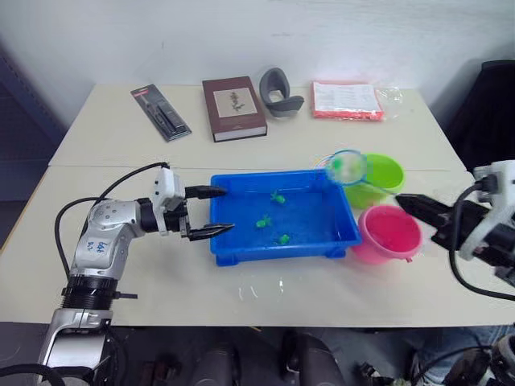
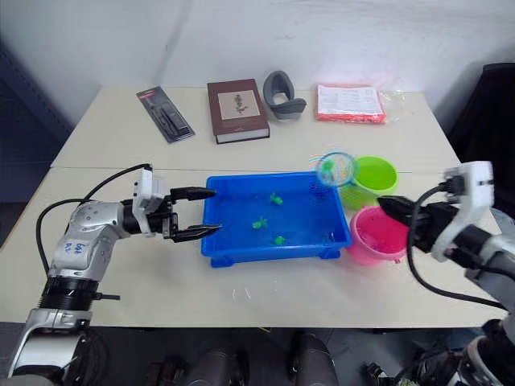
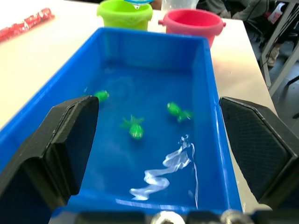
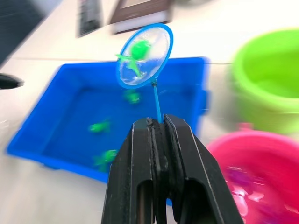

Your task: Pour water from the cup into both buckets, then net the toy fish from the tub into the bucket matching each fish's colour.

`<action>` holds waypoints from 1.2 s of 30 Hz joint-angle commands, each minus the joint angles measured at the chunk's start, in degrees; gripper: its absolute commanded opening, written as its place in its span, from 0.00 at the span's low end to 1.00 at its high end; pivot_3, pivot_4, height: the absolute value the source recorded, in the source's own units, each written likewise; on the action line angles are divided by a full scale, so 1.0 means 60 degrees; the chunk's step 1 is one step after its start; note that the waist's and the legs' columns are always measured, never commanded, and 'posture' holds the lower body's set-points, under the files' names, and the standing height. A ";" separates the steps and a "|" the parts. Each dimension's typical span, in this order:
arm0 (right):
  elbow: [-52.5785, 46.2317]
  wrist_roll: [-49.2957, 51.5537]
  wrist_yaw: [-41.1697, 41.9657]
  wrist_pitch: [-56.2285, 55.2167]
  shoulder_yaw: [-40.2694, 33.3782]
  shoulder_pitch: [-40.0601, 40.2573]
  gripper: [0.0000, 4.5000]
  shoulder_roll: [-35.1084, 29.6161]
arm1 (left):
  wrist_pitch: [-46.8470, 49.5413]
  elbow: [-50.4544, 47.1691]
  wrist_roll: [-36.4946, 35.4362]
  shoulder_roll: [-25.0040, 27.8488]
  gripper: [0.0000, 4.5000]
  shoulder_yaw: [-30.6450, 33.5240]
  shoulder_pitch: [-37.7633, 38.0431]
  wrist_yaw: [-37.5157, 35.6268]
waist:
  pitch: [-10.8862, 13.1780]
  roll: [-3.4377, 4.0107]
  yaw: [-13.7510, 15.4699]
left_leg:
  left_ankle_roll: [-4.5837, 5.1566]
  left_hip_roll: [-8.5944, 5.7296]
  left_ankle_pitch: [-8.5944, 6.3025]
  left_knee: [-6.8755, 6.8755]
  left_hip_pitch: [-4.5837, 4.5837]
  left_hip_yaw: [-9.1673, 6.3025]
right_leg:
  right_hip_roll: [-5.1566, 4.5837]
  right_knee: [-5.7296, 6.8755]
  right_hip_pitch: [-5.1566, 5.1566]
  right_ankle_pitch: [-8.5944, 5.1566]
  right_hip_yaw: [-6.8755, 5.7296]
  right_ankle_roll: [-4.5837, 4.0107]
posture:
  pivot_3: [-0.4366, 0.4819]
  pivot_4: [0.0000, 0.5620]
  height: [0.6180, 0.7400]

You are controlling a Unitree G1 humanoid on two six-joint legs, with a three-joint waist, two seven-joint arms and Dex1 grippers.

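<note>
Right claw (image 4: 156, 128) pressed together on the thin handle of the net (image 4: 144, 57), high near the right edge of the counter (image 1: 121, 265). Net hoop lifted above the tub's far right corner, just beside the green bucket (image 1: 378, 178), with a green fish (image 4: 138, 49) inside the mesh. Pink bucket (image 1: 389, 233) near and right of the tub, touching its right end, pink bits inside. Left claw (image 1: 211, 211) spread wide, empty, fingers straddling the left wall of the blue tub (image 1: 241, 251). Three green fish (image 3: 134, 128) in the tub's water. At the far side: a dark flat package, a brown book (image 1: 233, 107), a grey curved object, a red-edged packet; writing too small to read.
</note>
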 commanded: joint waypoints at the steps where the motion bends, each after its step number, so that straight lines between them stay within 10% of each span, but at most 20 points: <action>1: 0.0374 -0.0505 -0.0359 -0.0514 -0.0214 0.0164 0.00 -0.0646 | 0.0051 0.0091 -0.0182 -0.0302 0.99 0.0083 -0.0404 0.0173 | 0.0000 -0.0001 -0.0006 | 0.0000 0.0001 0.0000 -0.0003 0.0003 0.0002 | 0.0000 0.0000 0.0000 0.0000 0.0002 0.0000 | 0.48 0.27 1.00; 12: 0.2101 -0.2500 -0.0383 -0.3811 0.2281 0.0855 0.00 -0.2576 | 0.0359 0.0350 -0.0214 -0.1033 0.99 0.0073 -0.0986 0.0579 | 0.0000 0.0000 -0.0060 | -0.0003 0.0005 0.0002 -0.0014 0.0016 0.0023 | 0.0012 -0.0003 -0.0001 0.0000 0.0005 0.0000 | 0.48 0.27 1.00; 25: 0.3407 -0.8237 -0.0037 -1.3005 0.5681 0.3492 0.00 -0.4412 | -0.0055 0.0619 -0.0094 -0.1461 0.99 0.0063 -0.1149 0.0896 | 0.0001 0.0000 0.0019 | -0.0007 -0.0003 0.0005 -0.0017 0.0019 0.0033 | 0.0015 -0.0021 0.0003 0.0008 -0.0009 0.0015 | 0.48 0.27 1.00; 36: 0.5245 -1.1788 -0.1784 -1.7394 0.6160 0.3510 0.00 -0.5043 | -0.0513 0.0885 -0.0078 -0.1426 0.99 0.0041 -0.1117 0.0683 | 0.0001 0.0001 -0.0010 | -0.0021 0.0017 0.0012 -0.0020 0.0026 0.0040 | 0.0028 -0.0029 0.0005 0.0009 0.0006 0.0018 | 0.48 0.27 1.00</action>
